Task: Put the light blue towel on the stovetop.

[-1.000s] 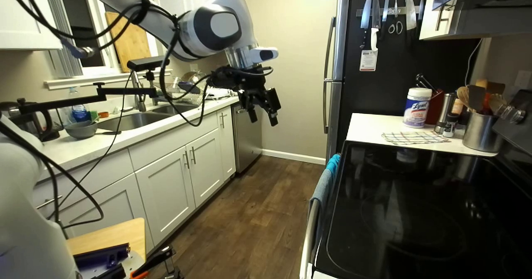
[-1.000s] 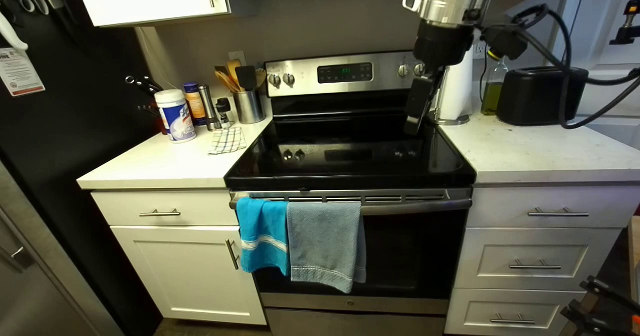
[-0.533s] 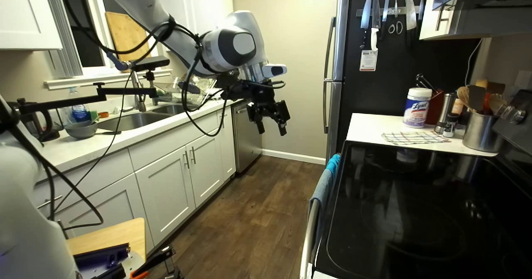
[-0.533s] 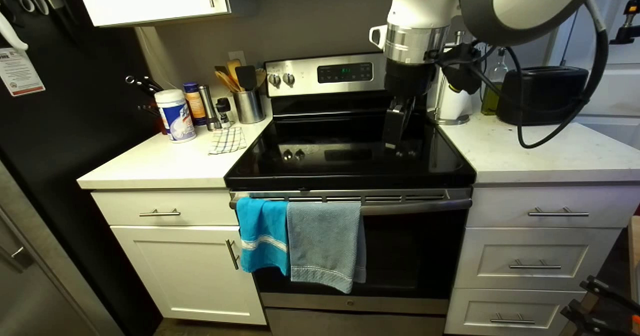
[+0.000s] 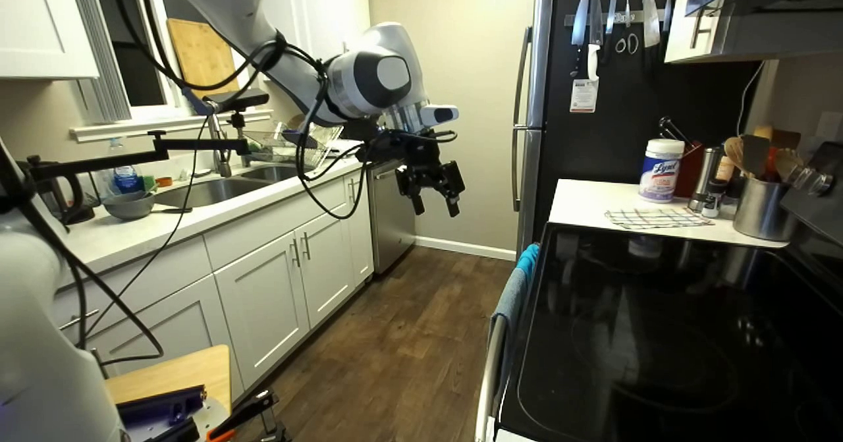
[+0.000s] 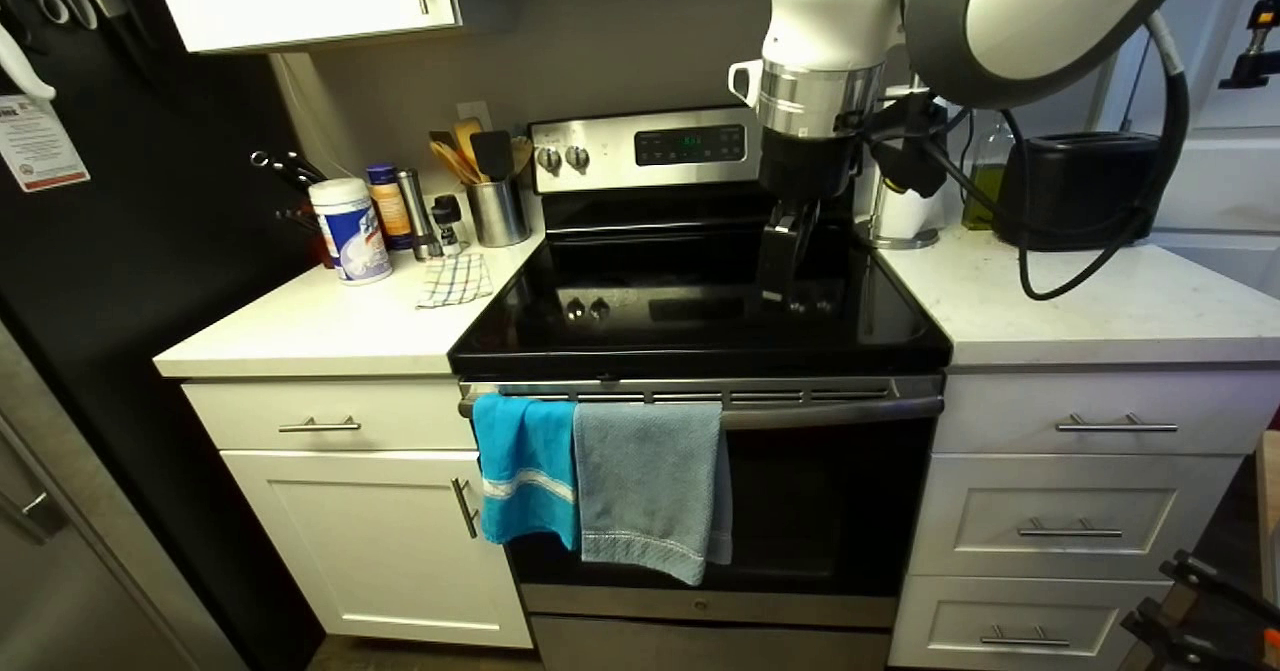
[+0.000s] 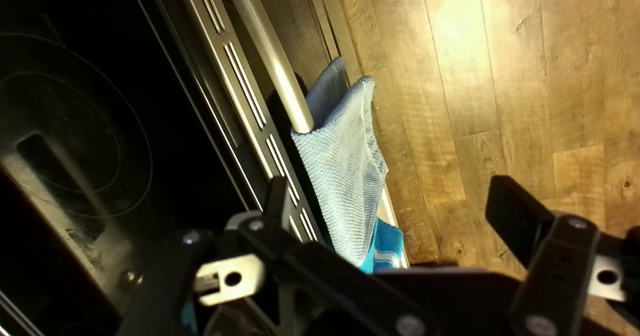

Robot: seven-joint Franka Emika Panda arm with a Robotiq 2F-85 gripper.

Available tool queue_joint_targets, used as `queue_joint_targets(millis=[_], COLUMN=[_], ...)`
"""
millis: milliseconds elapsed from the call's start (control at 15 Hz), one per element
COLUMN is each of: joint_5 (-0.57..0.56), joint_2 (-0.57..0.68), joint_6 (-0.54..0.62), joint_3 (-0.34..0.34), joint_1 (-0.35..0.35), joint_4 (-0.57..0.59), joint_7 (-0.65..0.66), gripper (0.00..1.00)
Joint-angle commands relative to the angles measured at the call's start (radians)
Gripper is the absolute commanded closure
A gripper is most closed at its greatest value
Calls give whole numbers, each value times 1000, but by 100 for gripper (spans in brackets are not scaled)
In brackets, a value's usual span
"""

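In an exterior view, see the counter [image 6: 330, 326] on both sides of the black stovetop [image 6: 650, 326]. Over the oven handle [image 6: 840, 412], lower than the counter's front edges, find the light blue towel [image 6: 650, 481] hanging and, just beside it, near the left counter's inner corner, the narrower turquoise towel [image 6: 525, 451]. In the wrist view, see the fingers [image 7: 517, 216] spread wide apart. Through the gap, make out the light blue towel, well below both, nearer the stove-side one.
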Motion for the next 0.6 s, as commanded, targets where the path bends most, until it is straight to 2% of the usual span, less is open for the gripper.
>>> queue_joint_targets(millis=[0, 200, 533], joint_5=[1, -33, -179], joint_2=[0, 18, 166], joint_6=[-2, -6, -23], joint_3=[-15, -17, -17], joint_1=[15, 13, 50], joint_4=[1, 14, 130], joint_7=[-1, 46, 186], gripper=[0, 0, 0])
